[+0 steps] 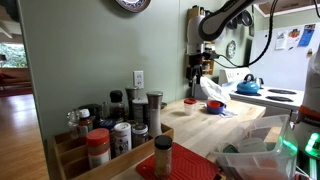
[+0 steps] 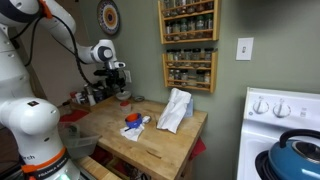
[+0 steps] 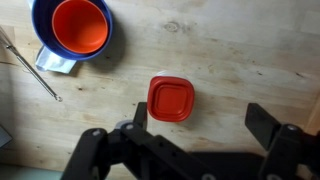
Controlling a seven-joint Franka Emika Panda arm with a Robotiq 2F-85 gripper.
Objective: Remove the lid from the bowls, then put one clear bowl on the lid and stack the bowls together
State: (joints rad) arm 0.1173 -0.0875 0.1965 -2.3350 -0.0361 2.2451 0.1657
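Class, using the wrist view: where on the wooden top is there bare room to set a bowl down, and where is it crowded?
The wooden top is bare right of the red lid and above it, right of the blue bowl. Crowded: upper left, where that bowl holds an orange bowl, a thin metal rod beside it.

We're in a home kitchen here: a white stove (image 2: 284, 104) with a blue kettle (image 2: 297, 160) on it, wall racks (image 2: 188, 45) packed with spice jars (image 2: 190, 72), a butcher-block counter (image 2: 165, 146), more spice bottles (image 1: 112, 128) crowding the foreground, and a decorative plate (image 2: 108, 17) on the green wall.
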